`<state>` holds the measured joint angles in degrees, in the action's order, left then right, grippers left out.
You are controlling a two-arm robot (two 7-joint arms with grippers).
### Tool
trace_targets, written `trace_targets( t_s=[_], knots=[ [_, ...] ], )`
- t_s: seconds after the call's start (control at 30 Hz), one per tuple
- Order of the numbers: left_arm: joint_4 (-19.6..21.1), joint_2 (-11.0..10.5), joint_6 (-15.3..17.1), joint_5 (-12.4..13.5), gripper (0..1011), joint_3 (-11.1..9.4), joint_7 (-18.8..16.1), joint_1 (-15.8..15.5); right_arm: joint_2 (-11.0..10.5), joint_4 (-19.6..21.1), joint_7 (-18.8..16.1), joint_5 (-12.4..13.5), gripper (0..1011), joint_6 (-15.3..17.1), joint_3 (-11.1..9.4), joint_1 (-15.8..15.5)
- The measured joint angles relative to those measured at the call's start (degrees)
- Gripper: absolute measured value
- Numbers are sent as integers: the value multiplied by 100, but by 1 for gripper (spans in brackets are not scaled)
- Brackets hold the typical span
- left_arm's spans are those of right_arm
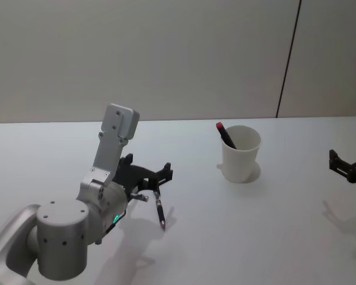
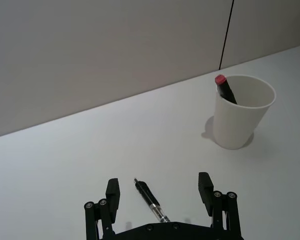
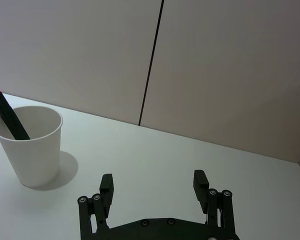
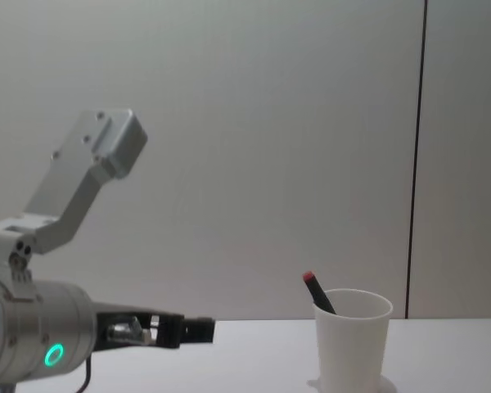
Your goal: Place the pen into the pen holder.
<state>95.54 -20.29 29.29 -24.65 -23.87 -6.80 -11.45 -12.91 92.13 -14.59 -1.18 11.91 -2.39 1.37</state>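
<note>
Left claw [image 2: 159, 185] wide, low over table [image 1: 273, 225] | pen [image 2: 151, 201] lay between its jaws, touching neither, long axis roughly along the reach | pen holder [image 1: 241, 155] right of it, well apart, red-capped marker [image 1: 225, 135] inside | right claw [image 3: 153, 182] wide, empty, idle at right | left wrist view showed centring; head view the gap to holder

Lower left of the head view: left arm [image 1: 62, 237], forearm angled toward frame centre. Its left gripper [image 1: 156, 187] tilts downward, fingers [image 2: 112, 192] spread wide. Right edge, mid-height — right gripper [image 1: 337, 164], low and level, fingers likewise apart.
</note>
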Motion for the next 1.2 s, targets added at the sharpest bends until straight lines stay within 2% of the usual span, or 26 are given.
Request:
trace_targets(
  t_s=[0.17,0.53,1.2],
  knots=[
    [-171,93,194,-81,1000,1,-89,-44,0,0,0,0,1002,0,0,0],
    [-559,312,405,-196,1000,16,-344,-178,0,0,0,0,1002,0,0,0],
    [-1210,659,653,-107,1000,17,-491,-493,0,0,1,0,1002,0,0,0]
  ],
)
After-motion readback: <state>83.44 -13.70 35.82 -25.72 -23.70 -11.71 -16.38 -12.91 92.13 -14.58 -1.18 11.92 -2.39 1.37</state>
